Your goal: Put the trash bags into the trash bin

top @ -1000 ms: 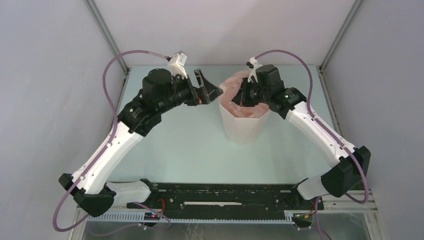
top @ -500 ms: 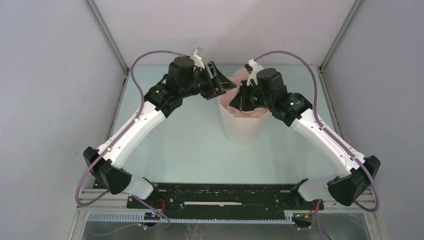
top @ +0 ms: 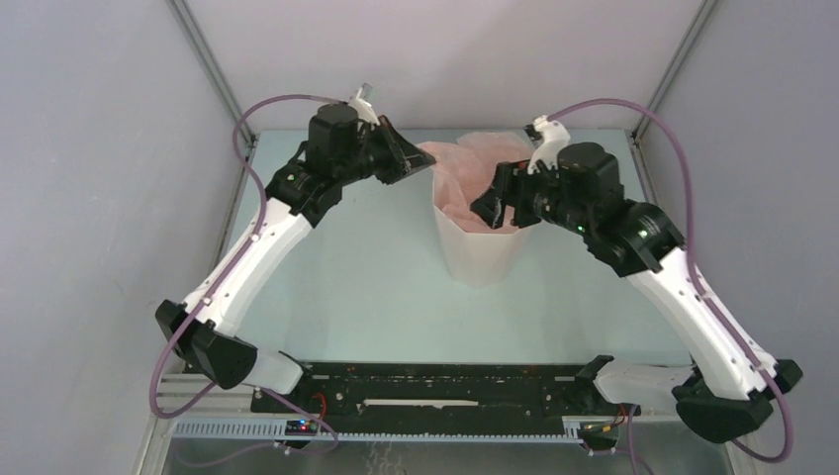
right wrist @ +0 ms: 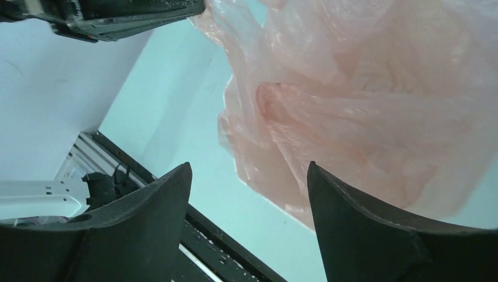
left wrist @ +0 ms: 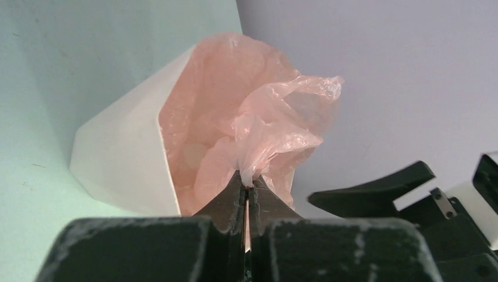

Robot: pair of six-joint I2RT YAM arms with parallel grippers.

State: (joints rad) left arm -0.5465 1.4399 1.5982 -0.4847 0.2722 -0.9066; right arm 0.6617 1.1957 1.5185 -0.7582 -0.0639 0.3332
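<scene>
The translucent white trash bin stands mid-table, with the pale-pink trash bag lining its inside and bunching up over the rim. My left gripper is at the bin's left rim, shut on a gathered fold of the bag, which rises past the bin's wall. My right gripper hovers over the bin's right side, open with nothing between its fingers. In the right wrist view the right gripper sits just below the wrinkled film.
Grey enclosure walls close in the pale-green table on three sides. A black rail with the arm bases runs along the near edge. The left gripper's fingers show at the top of the right wrist view.
The left gripper swung in to the bin's left rim and closed on the bag. The right gripper opened, let go of the bag and drew back to the right.
</scene>
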